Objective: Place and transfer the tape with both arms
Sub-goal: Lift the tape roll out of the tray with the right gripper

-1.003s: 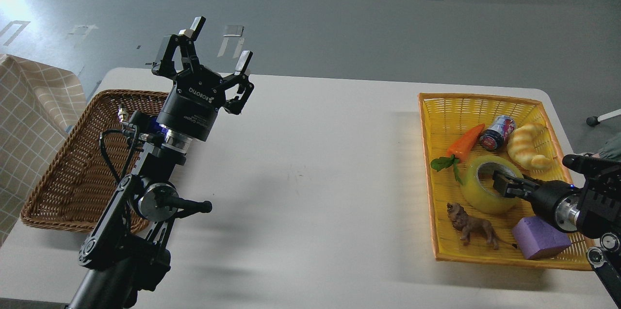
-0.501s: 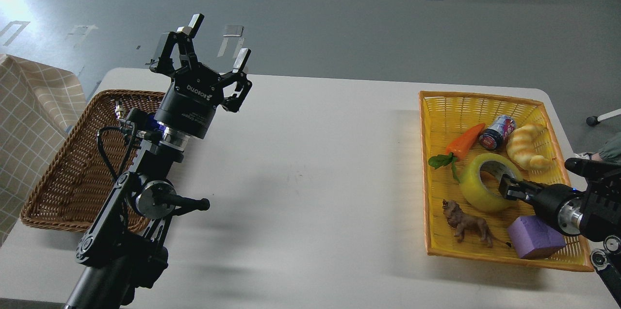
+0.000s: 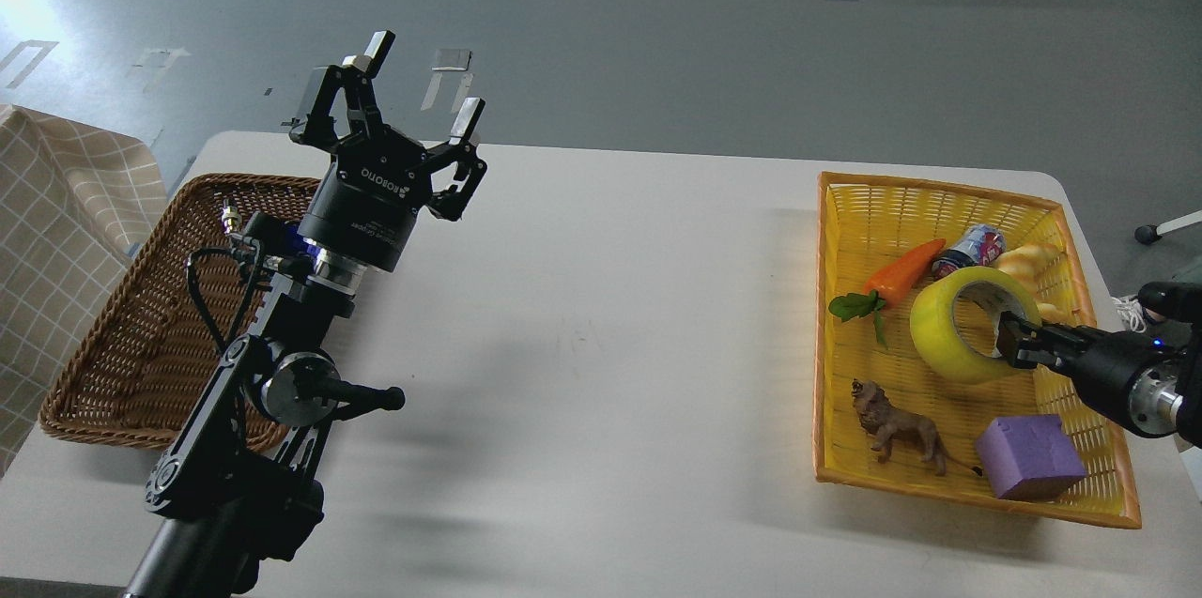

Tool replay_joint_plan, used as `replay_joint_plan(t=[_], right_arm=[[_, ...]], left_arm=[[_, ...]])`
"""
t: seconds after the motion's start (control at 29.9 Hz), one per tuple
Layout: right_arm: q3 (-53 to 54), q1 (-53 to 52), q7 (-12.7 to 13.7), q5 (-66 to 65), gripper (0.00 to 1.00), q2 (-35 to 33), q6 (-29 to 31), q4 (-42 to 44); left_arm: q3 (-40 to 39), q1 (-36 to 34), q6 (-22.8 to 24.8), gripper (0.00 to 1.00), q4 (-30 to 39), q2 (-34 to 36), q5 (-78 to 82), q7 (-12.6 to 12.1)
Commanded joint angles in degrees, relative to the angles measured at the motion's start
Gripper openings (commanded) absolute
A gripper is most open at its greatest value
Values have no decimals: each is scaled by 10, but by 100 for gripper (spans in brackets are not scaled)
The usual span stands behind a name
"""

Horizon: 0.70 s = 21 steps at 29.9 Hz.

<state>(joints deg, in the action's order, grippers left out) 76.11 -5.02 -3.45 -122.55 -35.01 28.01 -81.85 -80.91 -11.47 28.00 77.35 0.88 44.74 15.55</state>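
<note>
Clearly legible on the left gripper (image 3: 420,86) is "ROBOTIQ" in white; its fingers are spread wide, holding nothing, above the table (image 3: 601,316) beside the brown wicker basket (image 3: 122,335). Over the yellow basket (image 3: 850,190), the right gripper (image 3: 1012,342) clamps the wall of the tape (image 3: 939,335), one finger inside its core. The small can (image 3: 967,248) bears print too small to read.

I have one view, from my head, facing forward and down across the white table (image 3: 601,345). My left arm (image 3: 254,410) rises close in the near-left corner; my right arm (image 3: 1117,373) enters at the right edge. Grey floor (image 3: 657,35) fills the far top.
</note>
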Motion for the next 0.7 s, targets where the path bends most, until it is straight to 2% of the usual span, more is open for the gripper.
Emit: replay_joint_plan(t=[0.0,0.27,0.4,0.67], right_arm=[[2,-33,-2,19,0,-4,0,-6],[-17,-157,-12,19,0,16,0,-1],[-91,-244,-9,16,0,77,0,10],[-197,-325,-2,9,0,187,0,70]], left_arm=[[1,0,0,98,0,-1,1,0],[1,-1,0,98,0,0,1,-1],[0,-2,0,98,0,4,0,0],[-3,0,0,98,0,14,0,0]])
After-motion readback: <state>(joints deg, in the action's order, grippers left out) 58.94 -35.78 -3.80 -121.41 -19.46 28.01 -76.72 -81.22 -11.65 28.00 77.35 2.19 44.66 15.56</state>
